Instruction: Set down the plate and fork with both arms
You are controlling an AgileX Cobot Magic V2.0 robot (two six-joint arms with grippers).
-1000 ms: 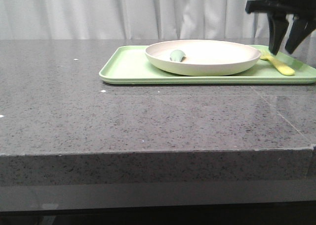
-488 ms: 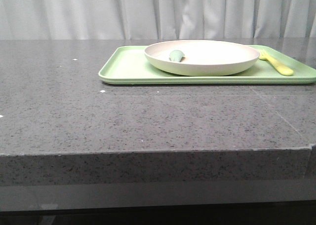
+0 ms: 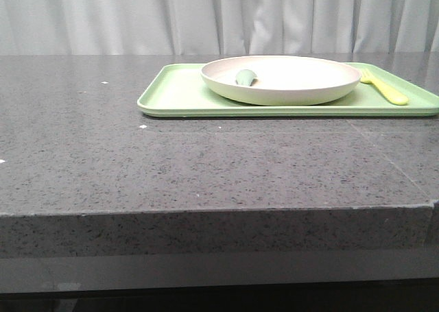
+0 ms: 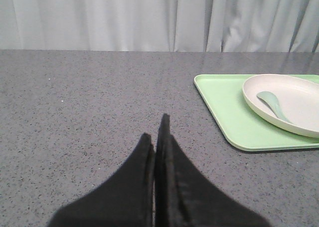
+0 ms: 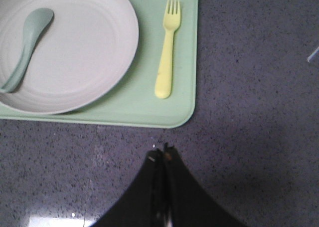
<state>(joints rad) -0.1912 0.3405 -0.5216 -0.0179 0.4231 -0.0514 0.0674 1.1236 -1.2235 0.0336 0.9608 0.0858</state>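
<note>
Right gripper gone from front view; both jaws closed, left gripper empty too.

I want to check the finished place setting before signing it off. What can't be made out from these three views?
- Front view: the low angle hides most of the grey-green spoon behind the rim of the round cream-white plate; neither arm shows.
- Left wrist view: the light green rectangular tray and the plate are cut off by the picture's edge; the pale yellow plastic fork is absent.
- Right wrist view: the spoon's handle end and part of the plate are cut off.
</note>
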